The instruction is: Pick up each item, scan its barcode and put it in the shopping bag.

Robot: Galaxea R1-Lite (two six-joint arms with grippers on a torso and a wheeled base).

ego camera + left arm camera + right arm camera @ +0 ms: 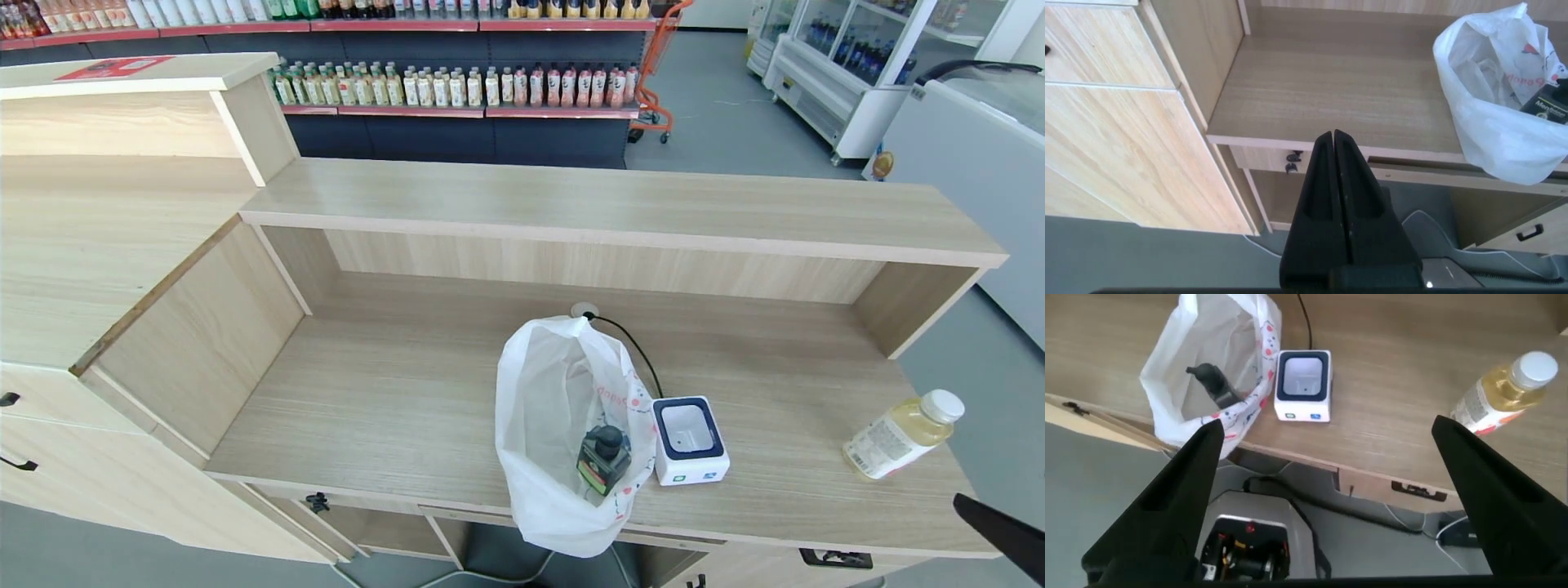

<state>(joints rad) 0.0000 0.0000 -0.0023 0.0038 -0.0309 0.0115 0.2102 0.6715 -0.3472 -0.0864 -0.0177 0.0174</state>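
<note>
A clear bottle [902, 433] of pale yellow drink stands upright on the surface [392, 392], its white cap on top. The left pincer [1333, 143] is clenched and the right pincer [1327, 429] is spread wide.

- counter [392, 384]: light wood-grain board, matt, smooth, with fine straight grain; looks like laminate rather than raw timber.
- shopping bag [543, 392]: thin white plastic film, half translucent and crinkled, with a faint sheen along the folds.
- scanner [690, 441]: hard white plastic casing, smooth and slightly glossy, with a dark blue rim around a pale window.
- cable [637, 351]: black, smooth sheath.
- bottle [902, 433]: clear glossy plastic, white plastic cap, matt printed label.
- dark bottle [604, 459]: black cap, dull finish; body material cannot be told.
- left gripper [1334, 140] and right gripper [1327, 429]: black, matt and smooth; they look like plastic.
</note>
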